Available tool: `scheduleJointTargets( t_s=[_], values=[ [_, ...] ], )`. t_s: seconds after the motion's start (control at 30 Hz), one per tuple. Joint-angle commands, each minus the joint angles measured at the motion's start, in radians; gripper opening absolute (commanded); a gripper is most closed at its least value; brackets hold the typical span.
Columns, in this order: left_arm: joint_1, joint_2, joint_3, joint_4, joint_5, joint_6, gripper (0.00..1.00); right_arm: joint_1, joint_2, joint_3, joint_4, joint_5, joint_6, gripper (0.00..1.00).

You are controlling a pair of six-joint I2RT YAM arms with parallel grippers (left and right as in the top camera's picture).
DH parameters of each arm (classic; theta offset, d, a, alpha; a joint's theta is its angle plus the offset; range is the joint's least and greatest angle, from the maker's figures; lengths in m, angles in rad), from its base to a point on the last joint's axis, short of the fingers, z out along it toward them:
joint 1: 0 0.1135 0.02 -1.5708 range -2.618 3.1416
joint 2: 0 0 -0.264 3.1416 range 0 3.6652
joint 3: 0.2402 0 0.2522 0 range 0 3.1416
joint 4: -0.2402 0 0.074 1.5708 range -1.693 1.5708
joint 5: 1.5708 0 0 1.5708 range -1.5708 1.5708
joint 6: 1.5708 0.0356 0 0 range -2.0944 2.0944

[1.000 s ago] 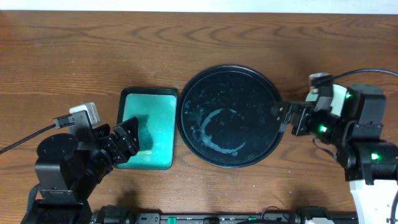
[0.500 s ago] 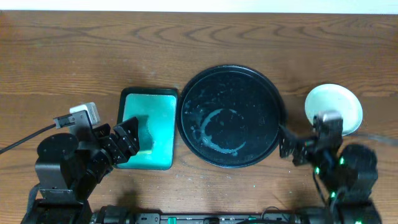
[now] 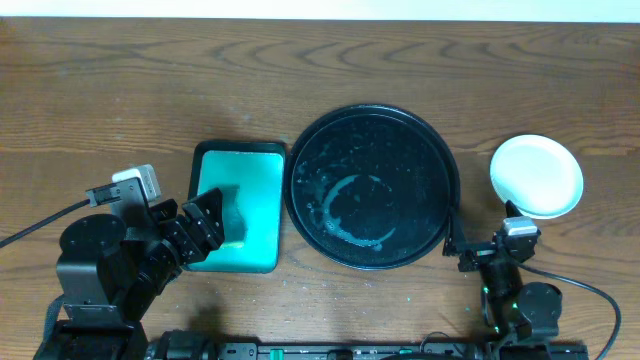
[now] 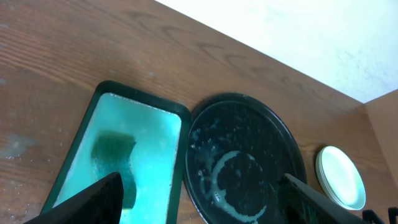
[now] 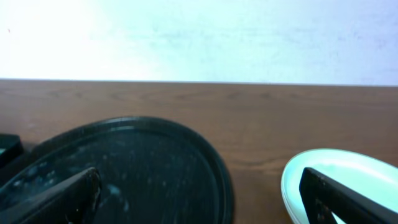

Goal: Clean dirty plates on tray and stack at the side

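The large round black tray (image 3: 372,187) lies mid-table with pale smears and a ring mark and holds no plates; it also shows in the left wrist view (image 4: 245,165) and the right wrist view (image 5: 124,168). A stack of white plates (image 3: 536,176) rests on the wood right of the tray, also in the left wrist view (image 4: 340,177) and the right wrist view (image 5: 336,180). My left gripper (image 3: 205,230) is open and empty over the teal tray's near left corner. My right gripper (image 3: 480,248) is open and empty, low at the front edge, below the plates.
A rectangular teal tray (image 3: 240,205) with a black rim lies left of the round tray and holds a dark green sponge (image 4: 113,149). Bare wood tabletop (image 3: 150,90) spreads across the back and far left.
My right arm has pulled back from the plate stack toward the table's front edge, uncovering the plates. The left arm has not moved.
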Motion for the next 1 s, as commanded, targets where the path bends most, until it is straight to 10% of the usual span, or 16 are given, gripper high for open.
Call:
scheduleJointTargets(
  t_s=[0.0,0.73,0.97],
  values=[
    [0.005,-0.002,0.018,0.000,0.009,0.006,0.79,0.006,-0.010,-0.031,0.034,0.011,-0.012,0.99],
    [0.005,-0.002,0.018,-0.057,-0.028,0.010,0.79,0.006,-0.008,-0.031,0.032,0.013,-0.012,0.99],
    [0.010,-0.061,-0.227,0.414,-0.031,0.132,0.79,0.006,-0.008,-0.031,0.032,0.013,-0.012,0.99]
  ],
)
